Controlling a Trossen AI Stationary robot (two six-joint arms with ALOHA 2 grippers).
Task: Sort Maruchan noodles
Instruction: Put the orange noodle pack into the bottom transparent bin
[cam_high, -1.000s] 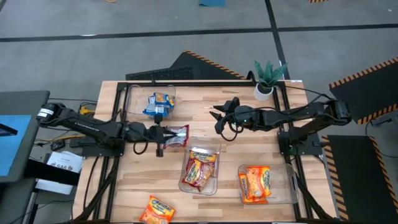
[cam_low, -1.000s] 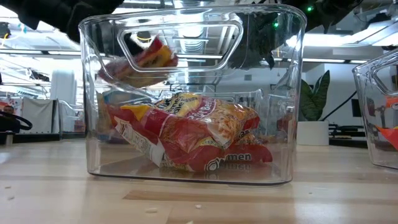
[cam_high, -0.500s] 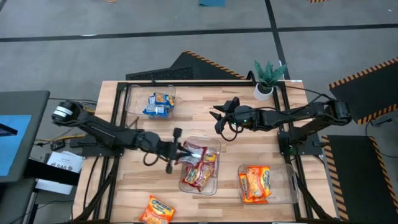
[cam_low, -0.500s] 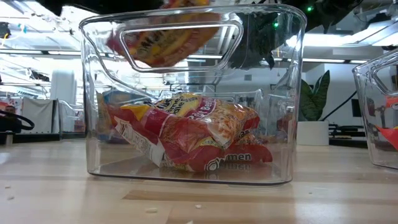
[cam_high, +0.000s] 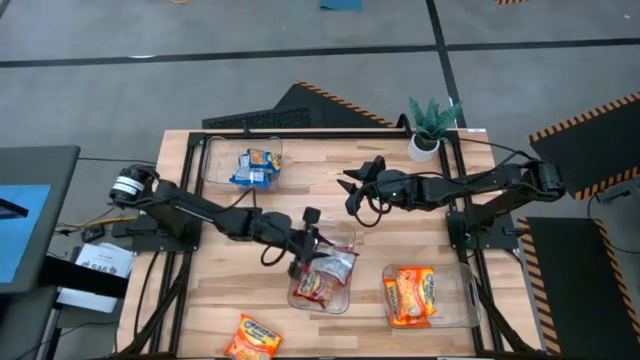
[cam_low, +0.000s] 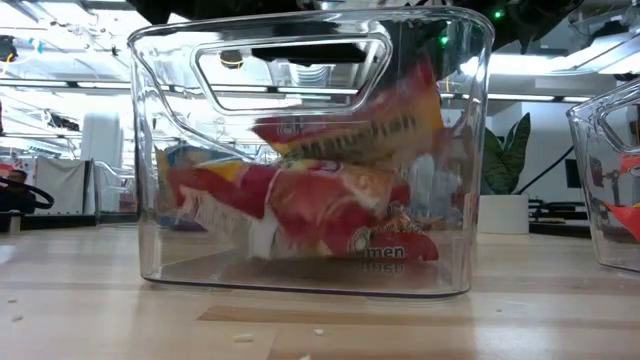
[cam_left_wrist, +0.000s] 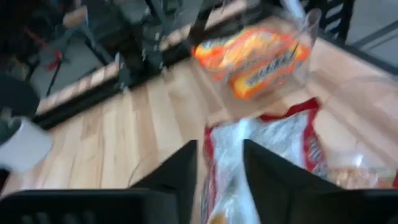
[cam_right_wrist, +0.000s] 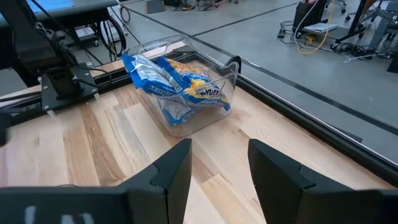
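We start with the wooden worktop (cam_high: 230, 290), which carries three clear plastic bins. The far bin (cam_high: 243, 163) holds blue Maruchan packets (cam_right_wrist: 177, 84); the near right bin (cam_high: 430, 296) holds orange packets (cam_high: 409, 295); the middle bin (cam_high: 323, 272) holds red packets (cam_low: 330, 215). One orange packet (cam_high: 252, 339) lies loose on the worktop at its near edge, well apart from the orange bin.

Our left arm reaches across to the middle bin, and the left hand (cam_high: 308, 245) hangs over that bin's rim. A red and silver packet (cam_high: 333, 262) lies just beyond its fingers, tilted on top of the red pile. In the low view this packet slants inside the bin and looks blurred, so we judge it is dropping in. The left wrist view shows its fingers parted with the packet between them, but we cannot tell whether they grip it or have let go.

Our right arm waits over the far side of the worktop near the potted plant (cam_high: 431, 125), its right hand (cam_high: 352, 186) released and holding nothing.

We judge the sorting nearly done: only the loose orange packet seems left.
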